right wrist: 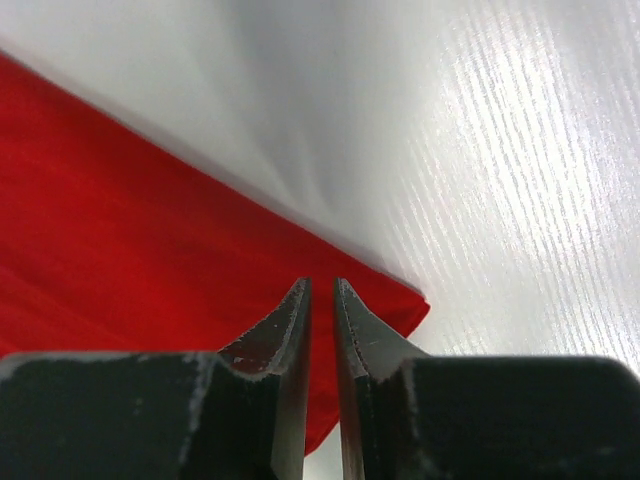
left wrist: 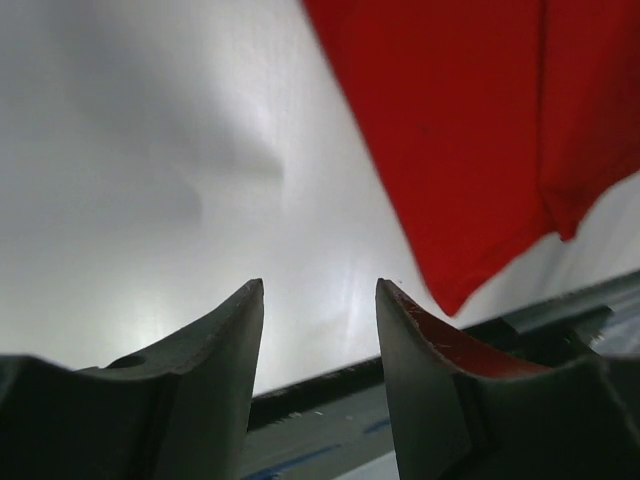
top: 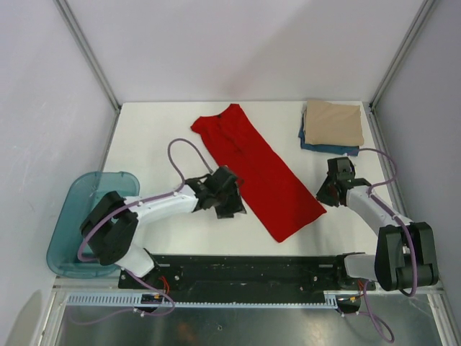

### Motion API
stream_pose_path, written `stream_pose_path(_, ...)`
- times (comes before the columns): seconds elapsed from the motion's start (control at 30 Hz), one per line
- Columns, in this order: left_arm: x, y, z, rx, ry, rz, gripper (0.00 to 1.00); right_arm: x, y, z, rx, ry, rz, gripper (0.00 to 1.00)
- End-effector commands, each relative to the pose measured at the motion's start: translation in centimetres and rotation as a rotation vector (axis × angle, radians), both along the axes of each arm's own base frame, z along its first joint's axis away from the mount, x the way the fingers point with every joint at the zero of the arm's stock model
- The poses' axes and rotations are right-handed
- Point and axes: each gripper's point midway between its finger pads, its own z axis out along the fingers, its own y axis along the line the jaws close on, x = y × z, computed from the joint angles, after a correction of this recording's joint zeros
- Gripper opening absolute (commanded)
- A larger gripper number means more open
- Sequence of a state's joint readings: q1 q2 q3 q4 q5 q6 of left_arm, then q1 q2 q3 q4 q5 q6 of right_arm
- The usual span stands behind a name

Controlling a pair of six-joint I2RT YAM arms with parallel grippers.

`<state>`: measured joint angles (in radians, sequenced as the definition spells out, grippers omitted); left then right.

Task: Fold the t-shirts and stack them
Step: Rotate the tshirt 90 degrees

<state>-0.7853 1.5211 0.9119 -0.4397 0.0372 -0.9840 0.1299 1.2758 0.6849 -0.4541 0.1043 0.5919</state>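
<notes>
A white, smooth table (top: 151, 137) is seen, bounded by pale walls. Three t-shirts are counted on it. The largest, a bright red t-shirt (top: 259, 169) of soft plain cloth, is laid out flat as a long strip running diagonally from the far middle toward the near right. One container is present: a translucent teal plastic tub (top: 72, 209) with rounded corners, set at the near left edge and partly overlapped by the left arm. At the far right corner a tan shirt (top: 333, 122), folded into a rectangle, is stacked on a dark blue shirt (top: 324, 148), of which only the near edge shows. The left gripper (left wrist: 320, 290) is held released just beside the red cloth's left edge, its fingers well apart. The right gripper (right wrist: 322, 285) is seen at the strip's near right corner, its fingers drawn almost together with only a slit between; whether cloth is pinched cannot be told.
</notes>
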Motion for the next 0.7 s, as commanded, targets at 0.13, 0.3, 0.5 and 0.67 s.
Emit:
stream_pose_path(0.13, -3.9, -8.9, 0.8, -0.201, 0.128, 0.159, 0.52, 1.6, -0.9, 1.8, 0.01, -0.061, -0.044, 0.18)
stream_pose_path(0.3, -6.3, -12.0, -0.4, -0.204, 0.201, 0.154, 0.49, 1.5, -1.3, 2.1, 0.02, -0.068, -0.05, 0.18)
stream_pose_path(0.5, -7.2, -14.0, -0.9, -0.203, 0.22, 0.147, 0.48, 1.5, -1.4, 2.5, 0.031, -0.079, -0.053, 0.18)
stream_pose_path(0.67, -7.7, -14.4, -1.7, -0.186, 0.228, 0.155, 0.46, 1.5, -1.5, 2.7, 0.04, -0.088, -0.052, 0.18)
